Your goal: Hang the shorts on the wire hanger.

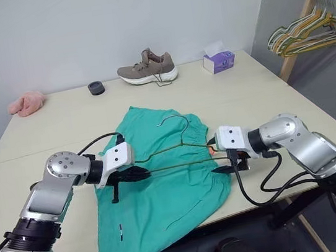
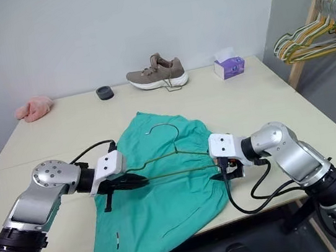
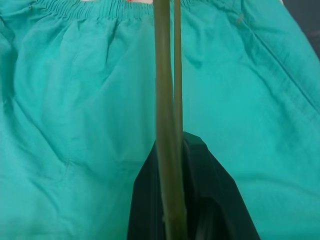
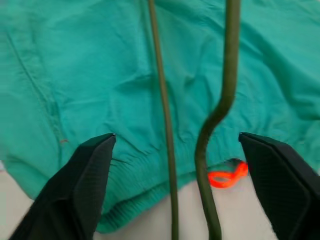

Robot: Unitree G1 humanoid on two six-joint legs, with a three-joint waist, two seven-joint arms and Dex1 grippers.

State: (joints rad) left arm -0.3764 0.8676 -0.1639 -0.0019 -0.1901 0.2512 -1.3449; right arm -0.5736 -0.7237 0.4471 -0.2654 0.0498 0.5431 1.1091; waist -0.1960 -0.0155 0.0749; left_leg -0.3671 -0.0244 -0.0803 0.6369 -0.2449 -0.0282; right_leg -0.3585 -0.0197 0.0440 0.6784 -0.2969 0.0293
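Note:
The teal shorts [image 1: 160, 202] lie flat on the table [image 1: 258, 97], one leg hanging over the front edge. Just above them is the wire hanger [image 1: 181, 150], its hook [image 1: 171, 120] pointing to the far side. My left gripper [image 1: 138, 174] is shut on the hanger's left end; in the left wrist view the wires [image 3: 167, 125] run out from between the black fingers [image 3: 205, 195]. My right gripper [image 4: 176, 136] stands open at the hanger's right end, over the waistband and its orange tag [image 4: 227, 176]. Both wires pass between its fingers [image 4: 75, 190] without touching them.
At the table's far side sit a brown shoe [image 1: 147, 68], a purple tissue box [image 1: 219, 61], a black ring [image 1: 96, 88] and a pink cloth [image 1: 26, 103]. A wooden rack with a bunch of coloured hangers [image 1: 311, 27] stands off the table's right edge.

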